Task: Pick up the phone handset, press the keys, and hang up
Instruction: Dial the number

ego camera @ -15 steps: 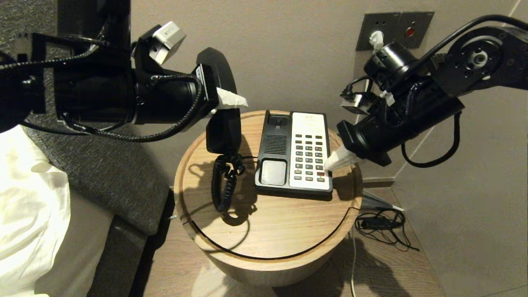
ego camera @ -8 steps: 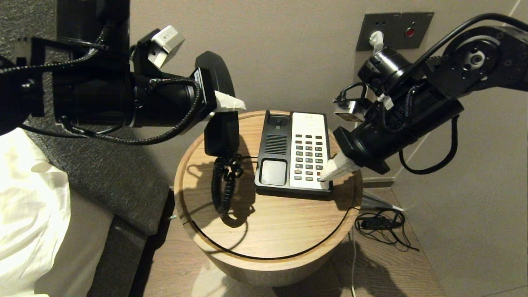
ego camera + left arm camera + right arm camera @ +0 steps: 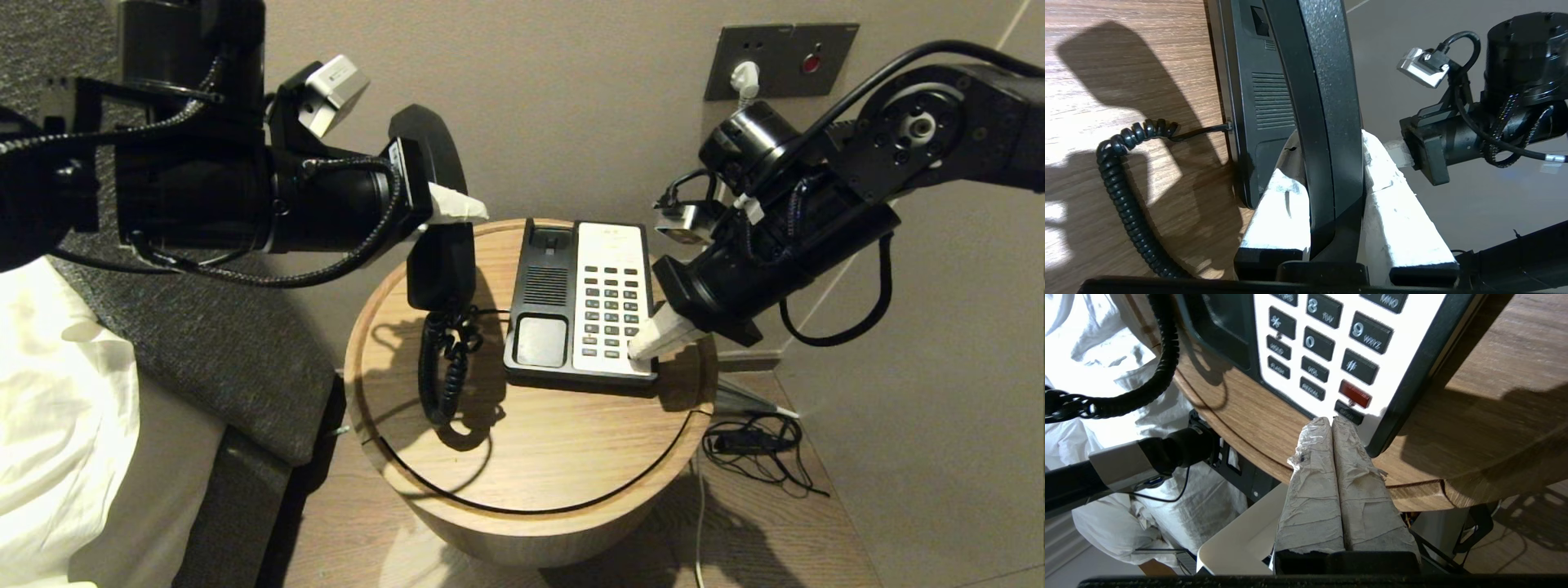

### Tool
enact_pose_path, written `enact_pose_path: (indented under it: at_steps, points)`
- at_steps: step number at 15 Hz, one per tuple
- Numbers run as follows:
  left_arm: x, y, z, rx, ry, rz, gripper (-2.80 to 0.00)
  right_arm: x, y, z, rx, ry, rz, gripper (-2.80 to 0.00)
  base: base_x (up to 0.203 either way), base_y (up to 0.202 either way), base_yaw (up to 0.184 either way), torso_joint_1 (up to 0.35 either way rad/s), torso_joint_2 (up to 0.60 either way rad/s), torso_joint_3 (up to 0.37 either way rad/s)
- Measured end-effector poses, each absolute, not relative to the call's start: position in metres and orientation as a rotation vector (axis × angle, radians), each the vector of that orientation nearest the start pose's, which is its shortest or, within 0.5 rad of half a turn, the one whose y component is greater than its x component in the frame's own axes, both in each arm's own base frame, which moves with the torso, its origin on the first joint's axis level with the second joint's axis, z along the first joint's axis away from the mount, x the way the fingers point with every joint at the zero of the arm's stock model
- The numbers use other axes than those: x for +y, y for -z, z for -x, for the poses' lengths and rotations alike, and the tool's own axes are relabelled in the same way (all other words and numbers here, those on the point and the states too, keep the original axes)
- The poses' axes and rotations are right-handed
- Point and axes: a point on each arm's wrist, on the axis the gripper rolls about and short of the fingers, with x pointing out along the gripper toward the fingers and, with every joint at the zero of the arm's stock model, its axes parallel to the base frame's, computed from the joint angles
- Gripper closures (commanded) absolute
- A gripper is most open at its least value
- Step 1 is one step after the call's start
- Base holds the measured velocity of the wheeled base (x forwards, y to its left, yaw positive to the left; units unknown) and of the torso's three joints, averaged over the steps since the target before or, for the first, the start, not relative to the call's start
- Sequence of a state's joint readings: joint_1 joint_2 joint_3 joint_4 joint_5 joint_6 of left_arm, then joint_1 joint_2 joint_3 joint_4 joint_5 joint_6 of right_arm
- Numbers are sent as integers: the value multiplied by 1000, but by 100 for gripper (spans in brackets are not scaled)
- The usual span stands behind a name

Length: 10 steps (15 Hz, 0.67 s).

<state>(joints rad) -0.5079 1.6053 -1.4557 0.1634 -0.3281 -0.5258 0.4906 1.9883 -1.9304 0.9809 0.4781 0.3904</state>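
Note:
The phone base (image 3: 581,300) lies on the round wooden table (image 3: 531,441), with a white keypad panel (image 3: 611,278) and an empty black cradle. My left gripper (image 3: 457,208) is shut on the black handset (image 3: 441,245) and holds it upright above the table's left side; the grip shows in the left wrist view (image 3: 1327,163). A coiled cord (image 3: 441,359) hangs from the handset to the base. My right gripper (image 3: 641,349) is shut and empty. Its tips (image 3: 1331,421) rest at the keypad's near right corner, by the bottom black key (image 3: 1348,411) under the red key (image 3: 1354,393).
A wall plate (image 3: 780,59) with a white plug is behind the right arm. Loose black cables (image 3: 755,445) lie on the floor right of the table. A grey headboard (image 3: 204,327) and white bedding (image 3: 57,408) are at the left.
My right gripper has moved down and slightly left along the keypad's right column to its bottom corner. The left gripper with the handset has barely shifted.

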Motion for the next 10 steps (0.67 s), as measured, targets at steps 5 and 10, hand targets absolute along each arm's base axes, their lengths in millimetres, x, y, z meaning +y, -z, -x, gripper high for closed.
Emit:
enact_pose_path:
  at_steps: [5, 10]
  points:
    - [-148, -316, -252, 532, 723, 460, 0, 176, -249, -308, 1241, -648, -314, 0, 0, 0, 0, 0, 0, 0]
    - [-149, -316, -252, 533, 721, 460, 0, 177, -247, -312, 1217, -632, -303, 0, 0, 0, 0, 0, 0, 0]
